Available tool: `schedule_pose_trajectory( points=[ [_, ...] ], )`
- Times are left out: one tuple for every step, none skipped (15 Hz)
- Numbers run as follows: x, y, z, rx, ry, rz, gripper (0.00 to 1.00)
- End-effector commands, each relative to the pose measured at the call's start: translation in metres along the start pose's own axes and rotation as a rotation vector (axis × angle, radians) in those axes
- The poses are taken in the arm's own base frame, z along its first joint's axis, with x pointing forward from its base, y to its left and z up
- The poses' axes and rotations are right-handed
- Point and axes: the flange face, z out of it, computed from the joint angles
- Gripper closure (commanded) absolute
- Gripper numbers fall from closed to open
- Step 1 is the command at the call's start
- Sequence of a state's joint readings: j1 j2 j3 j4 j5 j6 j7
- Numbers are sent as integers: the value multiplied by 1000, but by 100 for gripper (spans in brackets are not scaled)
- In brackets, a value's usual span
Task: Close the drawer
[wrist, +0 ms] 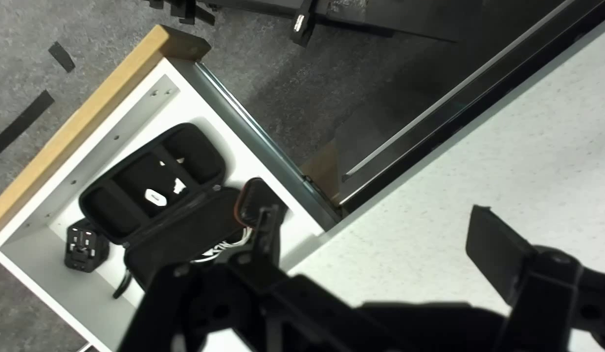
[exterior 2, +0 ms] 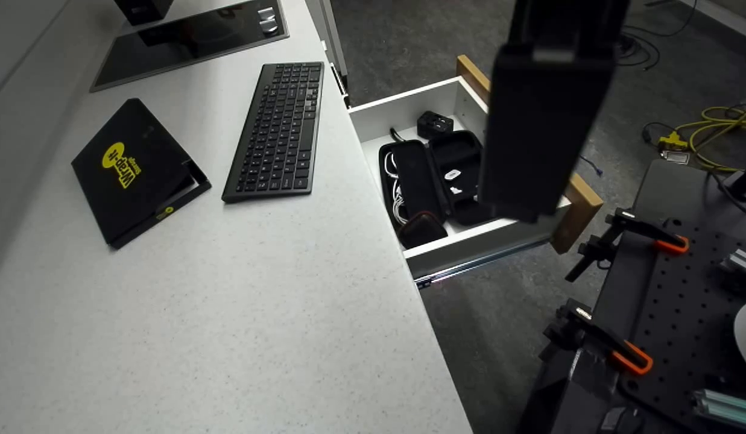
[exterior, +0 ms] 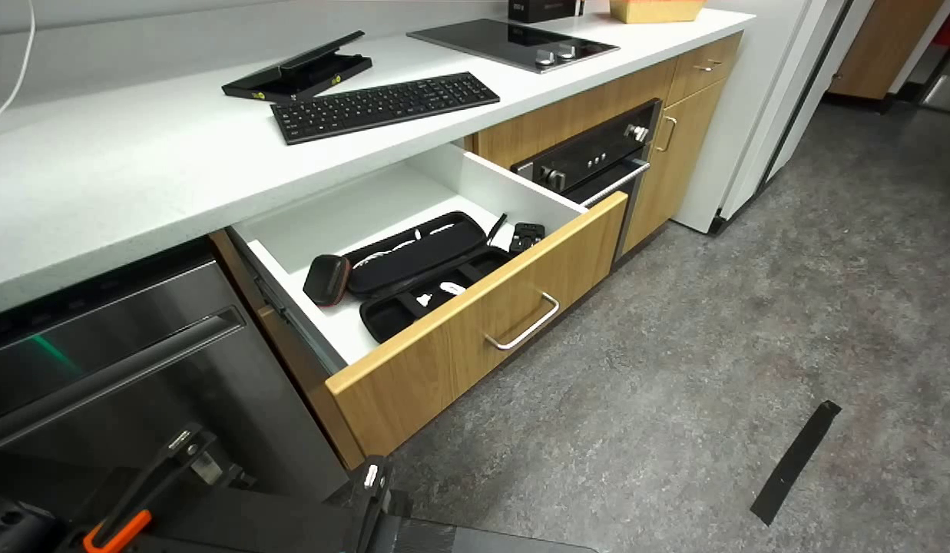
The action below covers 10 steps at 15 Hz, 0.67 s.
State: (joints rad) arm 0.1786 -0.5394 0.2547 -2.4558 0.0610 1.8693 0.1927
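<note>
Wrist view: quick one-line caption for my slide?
Drawer yet to be closed, jutting from under the pale counter, a black case open inside, the open gripper in the foreground.

In the wrist view, the countertop (wrist: 532, 142) is bright, the floor (wrist: 302, 98) dimmer, the hand (wrist: 373, 220) blurred.

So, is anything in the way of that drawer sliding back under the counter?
Nothing visible is. The case, pouch and adapter lie low inside the drawer, so they should pass under the counter. The end effector hangs higher, apparently out of the drawer's path.
</note>
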Motion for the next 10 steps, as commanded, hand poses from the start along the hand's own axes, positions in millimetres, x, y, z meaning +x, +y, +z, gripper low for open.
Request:
schedule_pose_trajectory(
  points=[
    [-5, 84, 17, 4, 33, 184, 0],
    [-8, 111, 25, 10, 29, 238, 0],
    [-11, 138, 34, 15, 24, 297, 0],
    [-17, 165, 45, 20, 19, 359, 0],
    [-24, 193, 56, 31, 12, 422, 0],
    [-32, 219, 68, 42, 5, 484, 0],
    [-42, 241, 79, 62, -3, 548, 0],
    [-51, 259, 88, 92, -14, 605, 0],
    [-58, 269, 93, 122, -21, 637, 0],
    [-44, 256, 86, 100, -38, 586, 0]
  ],
)
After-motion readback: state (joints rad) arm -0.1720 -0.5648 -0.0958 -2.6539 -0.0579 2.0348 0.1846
